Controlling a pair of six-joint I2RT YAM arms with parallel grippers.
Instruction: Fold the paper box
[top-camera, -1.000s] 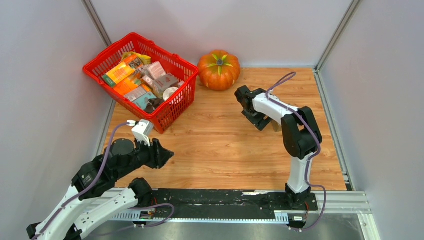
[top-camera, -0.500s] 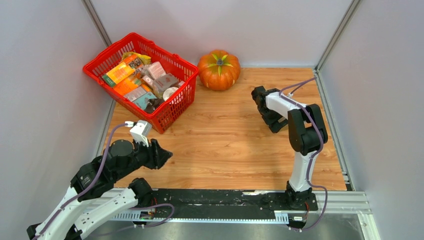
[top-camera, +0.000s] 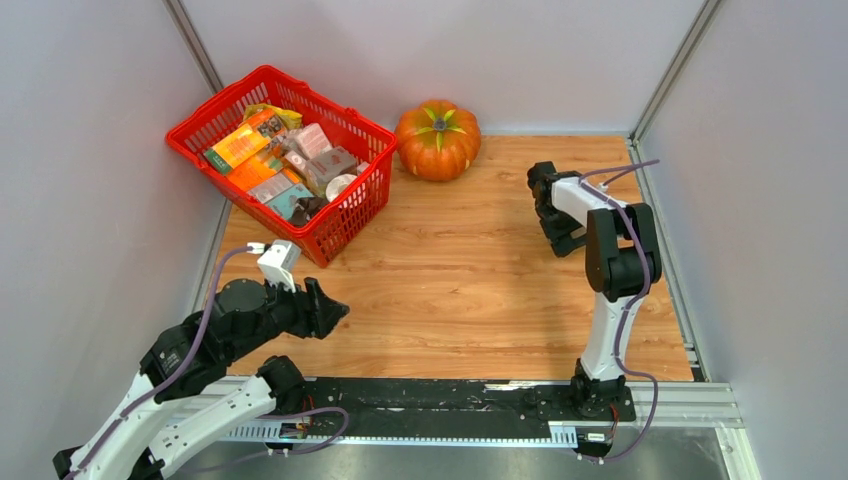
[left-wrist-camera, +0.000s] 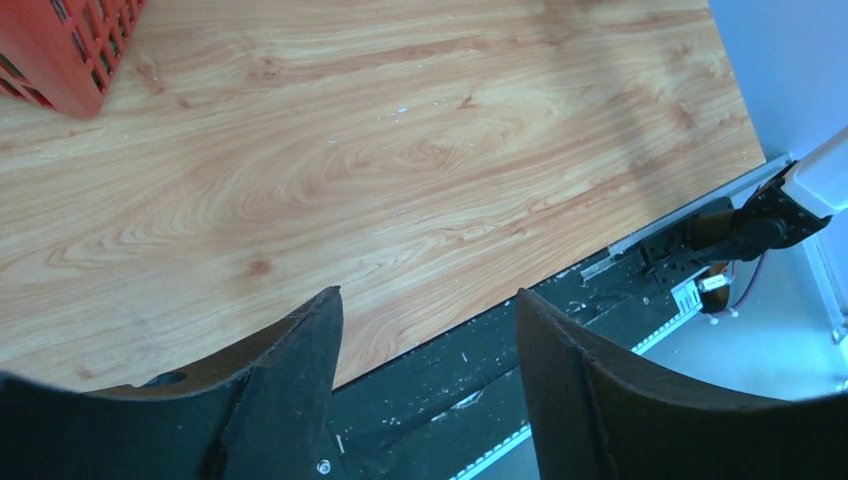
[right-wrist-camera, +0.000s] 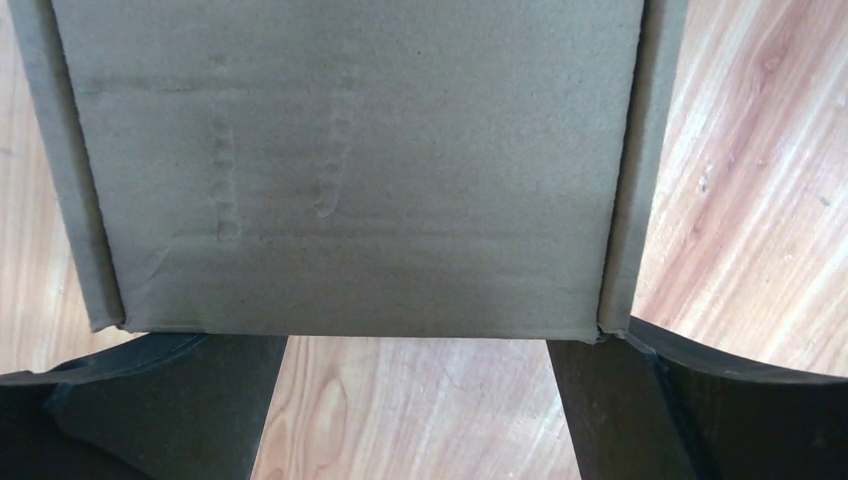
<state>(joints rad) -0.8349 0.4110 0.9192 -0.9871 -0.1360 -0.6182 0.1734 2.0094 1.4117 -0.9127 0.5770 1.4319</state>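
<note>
The paper box (right-wrist-camera: 350, 170) sat at the tips of the right hand (right-wrist-camera: 400, 350), about 2 o'clock on the wood-grain tabletop (top-camera: 470, 290). Its broad brown panel faced the wrist camera and its folded side walls ran toward 12 o'clock out of frame, so its long axis could not be told. That hand's fingers were spread wide at the box's near corners, any grip impossible to tell, while the left hand (left-wrist-camera: 425, 305) hung parted and empty at 7 o'clock, pale grey walls (top-camera: 500, 50) enclosing all.
</note>
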